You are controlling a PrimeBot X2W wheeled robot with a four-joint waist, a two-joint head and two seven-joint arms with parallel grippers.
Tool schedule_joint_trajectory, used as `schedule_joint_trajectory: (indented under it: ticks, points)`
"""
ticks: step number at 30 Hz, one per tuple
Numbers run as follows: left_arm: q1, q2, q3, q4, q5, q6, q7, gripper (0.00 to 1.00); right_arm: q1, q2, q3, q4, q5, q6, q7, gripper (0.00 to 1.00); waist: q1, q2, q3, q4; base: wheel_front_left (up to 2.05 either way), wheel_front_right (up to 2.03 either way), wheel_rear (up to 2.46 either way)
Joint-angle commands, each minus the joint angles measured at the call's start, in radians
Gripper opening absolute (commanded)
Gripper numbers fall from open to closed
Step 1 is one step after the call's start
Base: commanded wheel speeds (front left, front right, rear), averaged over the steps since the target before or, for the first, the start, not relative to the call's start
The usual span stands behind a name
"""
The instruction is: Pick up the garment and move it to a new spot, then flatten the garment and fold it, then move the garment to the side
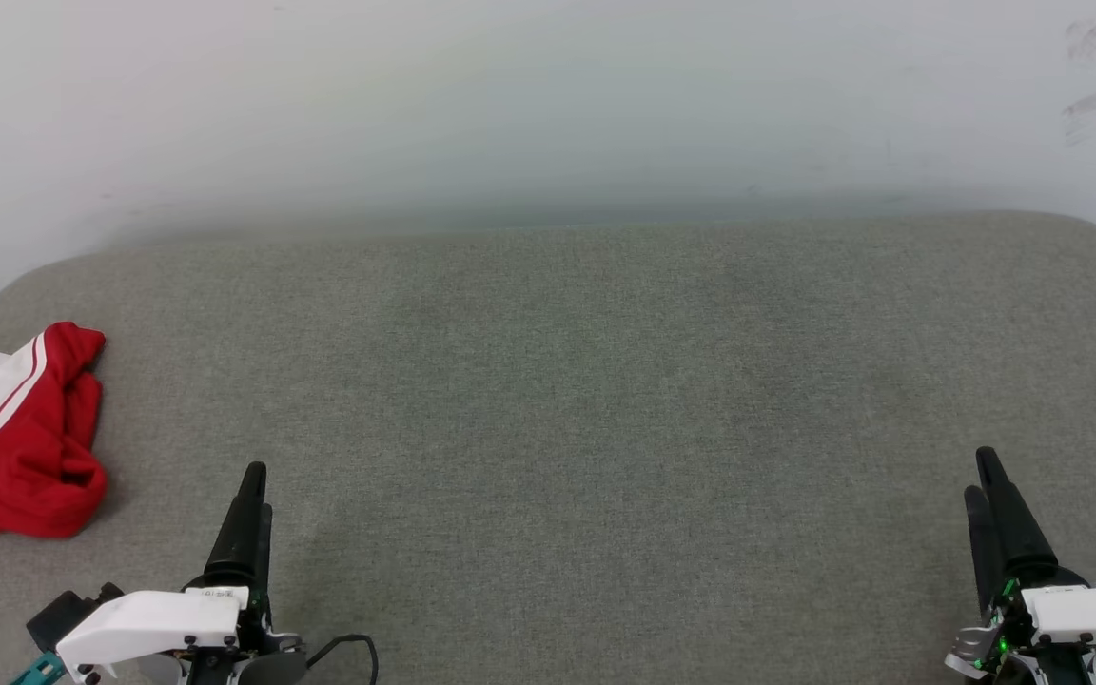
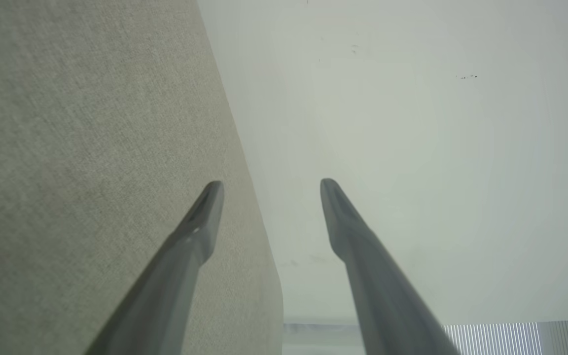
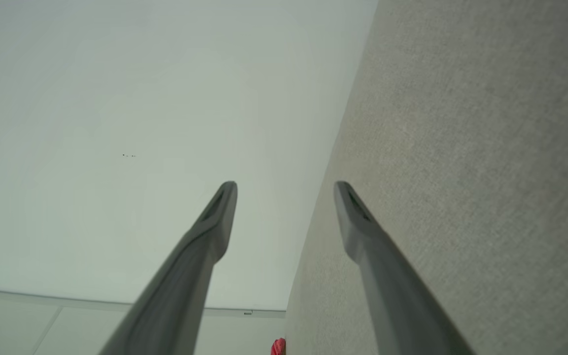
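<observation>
- The garment (image 1: 20, 442), a red T-shirt with a white sleeve and striped trim, lies crumpled in a heap at the far left of the grey upholstered surface (image 1: 605, 400), partly cut off by the frame. A heap like that suits a first pick, since any raised fold gives the fingers something to pinch
- The left gripper (image 2: 271, 183) has its two dark fingers spread wide with nothing between them, turned so that one finger sits nearer the surface than the other. It hovers near the shirt, on its right, which makes it the natural arm for the grasp
- The right gripper (image 3: 284, 183) is likewise spread and empty, on the opposite side and well apart from the shirt. A speck of red at the bottom of its wrist view is probably the shirt, though too small to be sure
- Open room: the broad middle of the surface between the two arms is bare, a fair spot for laying the shirt flat
- Edges: the white wall (image 1: 548, 95) closes the far side, the far corners are rounded, and the shirt sits close to the left edge, so a careless drag could tip it off
- A thin black cable (image 1: 358, 649) loops beside the left wrist, low in the head view
</observation>
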Motion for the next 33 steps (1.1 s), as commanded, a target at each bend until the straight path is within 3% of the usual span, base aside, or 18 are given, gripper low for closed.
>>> schedule_joint_trajectory:
  ticks: [1,23,33]
  points:
    - [-0.012,0.003,0.003,-0.031,0.039,0.008,-0.011,1.00,-0.013,-0.002,-0.006,-0.032,-0.041,0.000,-0.010,1.00,0.0000,-0.0001,0.000,0.000,0.00,0.00,0.00]
    - [0.031,0.004,-0.073,-0.134,0.477,0.133,-0.099,1.00,0.041,-0.002,0.032,-0.158,-0.515,0.000,-0.099,1.00,0.0000,-0.0001,0.000,0.002,0.00,0.00,0.00]
    - [0.051,0.004,-0.101,-0.153,0.657,0.158,-0.133,1.00,0.071,-0.002,0.042,-0.168,-0.684,0.000,-0.134,1.00,0.0000,-0.0001,-0.001,0.002,0.00,0.00,0.00]
